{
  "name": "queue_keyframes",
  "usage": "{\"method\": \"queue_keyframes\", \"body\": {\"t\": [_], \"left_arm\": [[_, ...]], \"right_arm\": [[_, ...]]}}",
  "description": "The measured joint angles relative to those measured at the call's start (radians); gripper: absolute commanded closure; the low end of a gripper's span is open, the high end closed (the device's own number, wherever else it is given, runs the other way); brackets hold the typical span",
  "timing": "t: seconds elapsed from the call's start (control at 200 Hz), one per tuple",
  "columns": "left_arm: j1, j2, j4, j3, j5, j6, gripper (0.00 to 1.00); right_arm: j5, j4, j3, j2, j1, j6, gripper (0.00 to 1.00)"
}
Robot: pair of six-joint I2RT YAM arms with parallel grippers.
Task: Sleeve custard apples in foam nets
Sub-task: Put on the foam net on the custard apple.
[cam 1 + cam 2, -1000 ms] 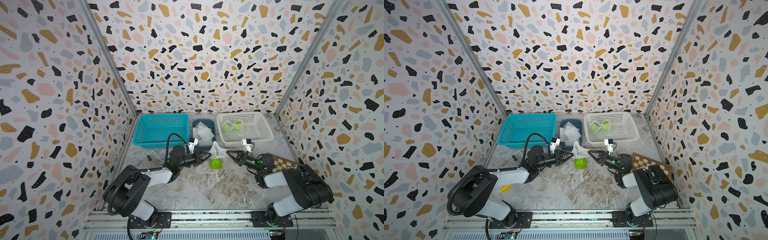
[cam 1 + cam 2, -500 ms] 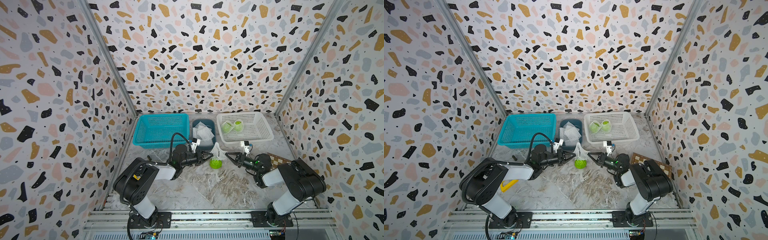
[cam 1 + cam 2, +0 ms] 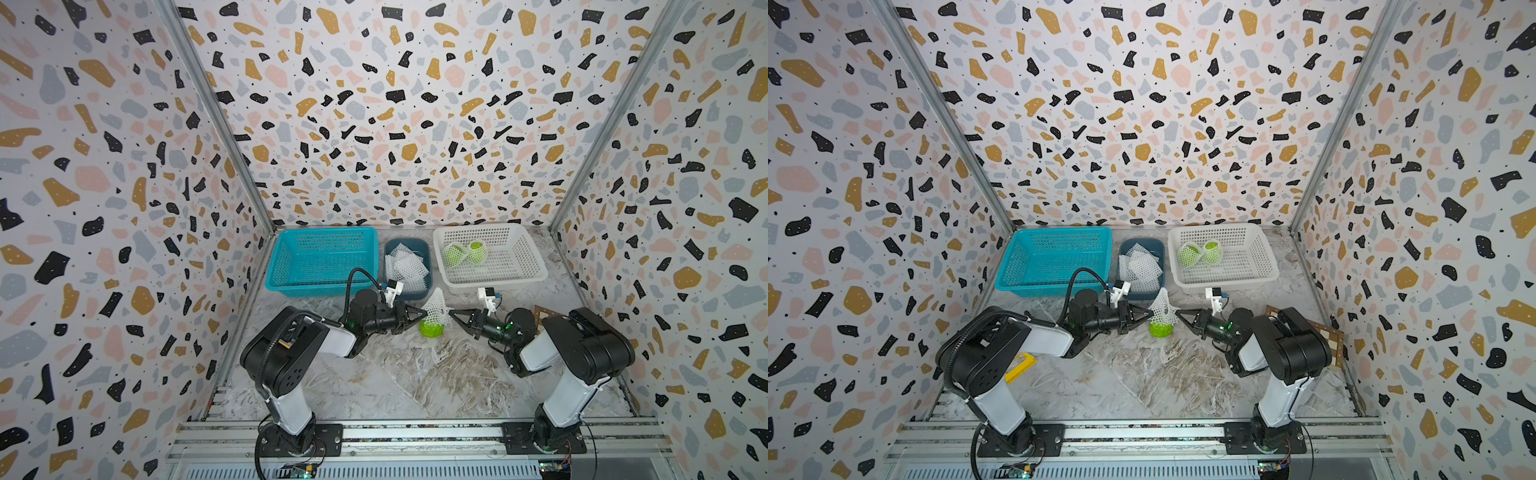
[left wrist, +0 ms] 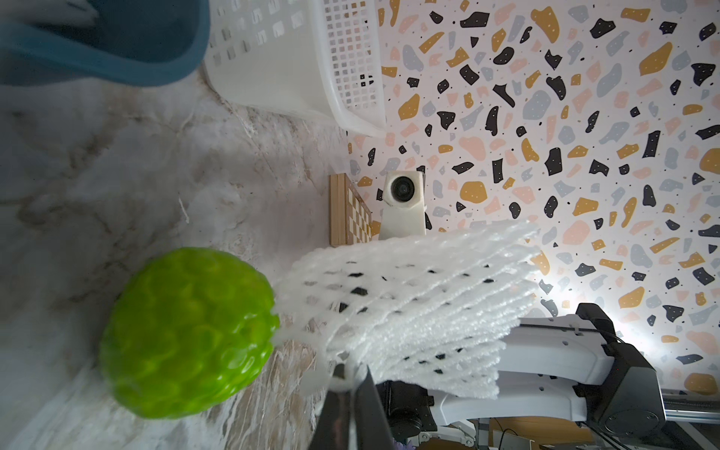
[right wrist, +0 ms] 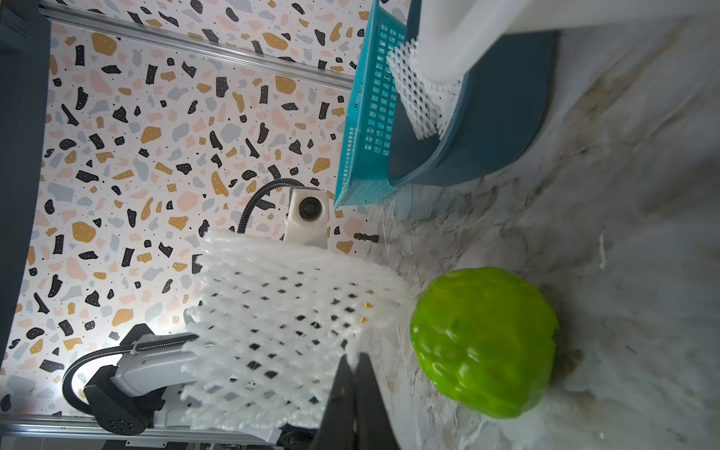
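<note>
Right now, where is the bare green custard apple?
In both top views the bumpy green custard apple sits centrally, before the dark blue plastic tub, under the white foam net.

Bumpy green custard apple [image 3: 431, 329] on worktop [image 3: 415, 374], white foam net [image 3: 439, 306] upright on its top. Two netted custard apples [image 3: 455, 254] at one o'clock; spare foam nets [image 3: 405, 266] at eleven.
</note>
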Motion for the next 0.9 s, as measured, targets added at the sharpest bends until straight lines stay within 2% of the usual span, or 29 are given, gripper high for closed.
{"method": "queue_keyframes", "body": {"t": [0.355,0.896], "left_arm": [[0.015,0.077,0.028,0.018,0.008,-0.030,1.00],[0.015,0.117,0.052,0.023,0.028,-0.055,1.00]], "right_arm": [[0.010,0.000,0.002,0.045,-0.006,-0.015,1.00],[0.010,-0.001,0.002,0.061,-0.010,-0.019,1.00]]}}
